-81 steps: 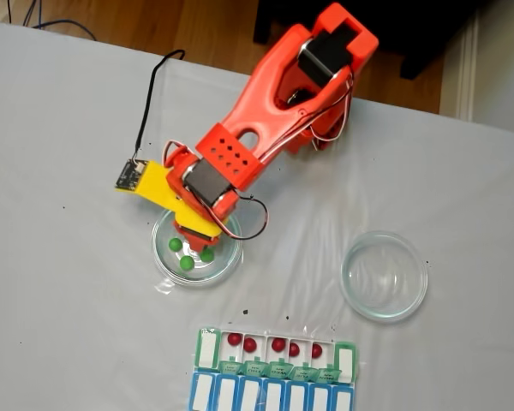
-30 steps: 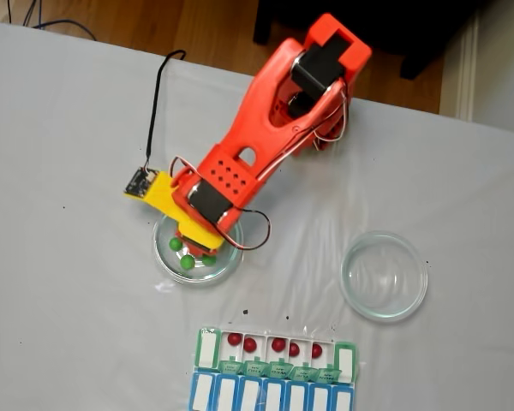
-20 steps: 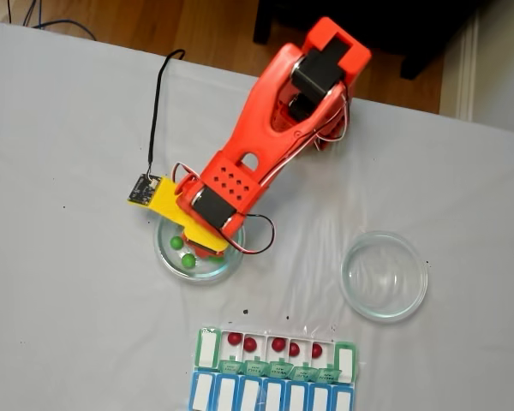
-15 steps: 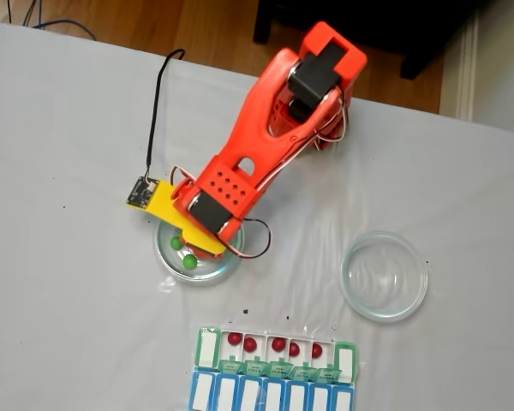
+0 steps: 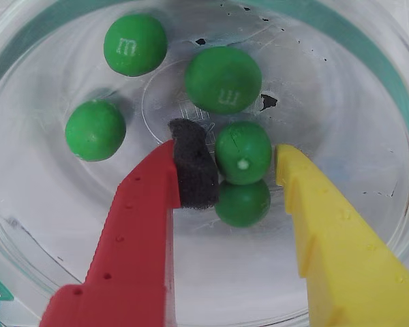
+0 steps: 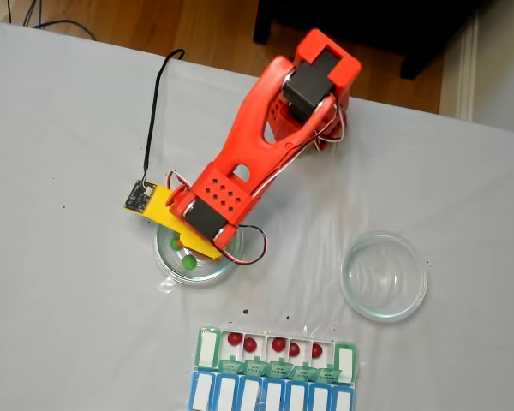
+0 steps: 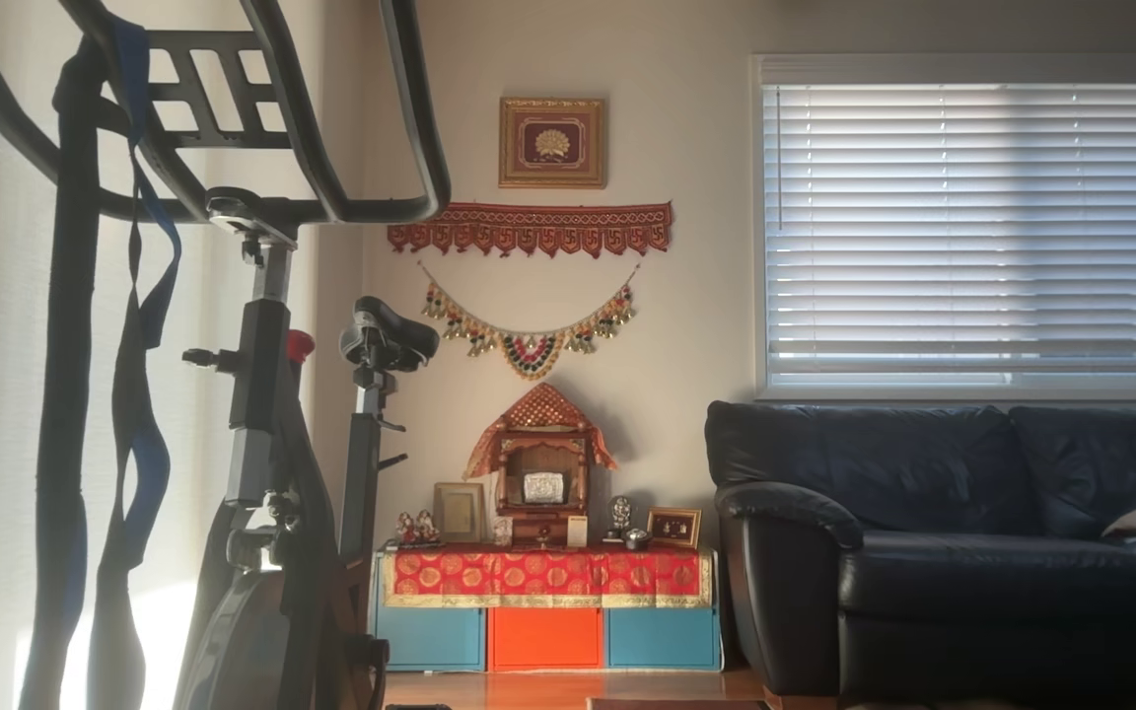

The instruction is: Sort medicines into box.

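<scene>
The glass dish [image 5: 368, 82] on the left of the tabletop [image 6: 60, 300] serves as the landmark, seen from close up in the wrist view and from above in the fixed view [image 6: 165, 267]. Inside it lie five green medicines: one at the upper left [image 5: 135, 44], a larger-looking one near the dish centre [image 5: 223, 80], one off to the left [image 5: 95, 129], and two stacked close together lower down, one [image 5: 243, 152] just above the other [image 5: 243, 203]. The gripper [image 5: 244, 163] reaches into the dish with its fingers spread apart, the red one with its dark foam pad [image 5: 193, 170] to the left of that lower pair and the yellow one [image 5: 320, 218] to the right; the upper ball of the pair sits between the two, near the pad, though I cannot tell whether they touch, and clear of the yellow side, so nothing is gripped. In the fixed view the orange arm [image 6: 257, 145] slants down over the dish, covering most of it, with two green balls showing at its left. Below and to the right of the dish, the green-and-white box [image 6: 276, 353] holds five red medicines [image 6: 250, 344] in its open compartments, with a blue-and-white row [image 6: 270, 394] adjoining it below. A second glass dish [image 6: 384, 276] stands well to the right.
</scene>
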Motion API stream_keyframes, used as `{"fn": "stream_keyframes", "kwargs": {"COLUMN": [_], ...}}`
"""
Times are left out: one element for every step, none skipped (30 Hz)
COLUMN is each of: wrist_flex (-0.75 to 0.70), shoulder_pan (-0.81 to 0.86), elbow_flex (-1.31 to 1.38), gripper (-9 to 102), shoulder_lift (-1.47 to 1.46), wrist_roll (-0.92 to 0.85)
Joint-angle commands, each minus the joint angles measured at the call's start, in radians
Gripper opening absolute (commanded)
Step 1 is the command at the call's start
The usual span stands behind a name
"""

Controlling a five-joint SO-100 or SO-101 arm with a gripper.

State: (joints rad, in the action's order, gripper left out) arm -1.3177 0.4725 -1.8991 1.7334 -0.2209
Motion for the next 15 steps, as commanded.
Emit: {"fn": "stream_keyframes", "kwargs": {"wrist_flex": [-0.018, -0.018, -0.018, -0.018, -0.017, -0.017, -0.015, -0.014, -0.014, -0.012, -0.012, -0.012, -0.012, -0.012, -0.011], "shoulder_pan": [-0.017, -0.017, -0.017, -0.018, -0.018, -0.018, -0.018, -0.018, -0.018, -0.018, -0.018, -0.02, -0.02, -0.02, -0.02], "elbow_flex": [0.008, 0.008, 0.008, 0.009, 0.009, 0.009, 0.009, 0.009, 0.009, 0.009, 0.009, 0.009, 0.009, 0.009, 0.009], "gripper": [16, 16, 16, 15, 14, 13, 12, 12, 11, 11, 11, 11, 11, 11, 11], "shoulder_lift": [0.002, 0.0, 0.0, 0.0, 0.0, 0.0, 0.0, 0.0, 0.0, 0.0, 0.0, 0.0, 0.0, 0.0, 0.0], "wrist_roll": [0.006, 0.005, 0.005, 0.005, 0.006, 0.006, 0.009, 0.009, 0.009, 0.009, 0.009, 0.009, 0.009, 0.009, 0.011]}}
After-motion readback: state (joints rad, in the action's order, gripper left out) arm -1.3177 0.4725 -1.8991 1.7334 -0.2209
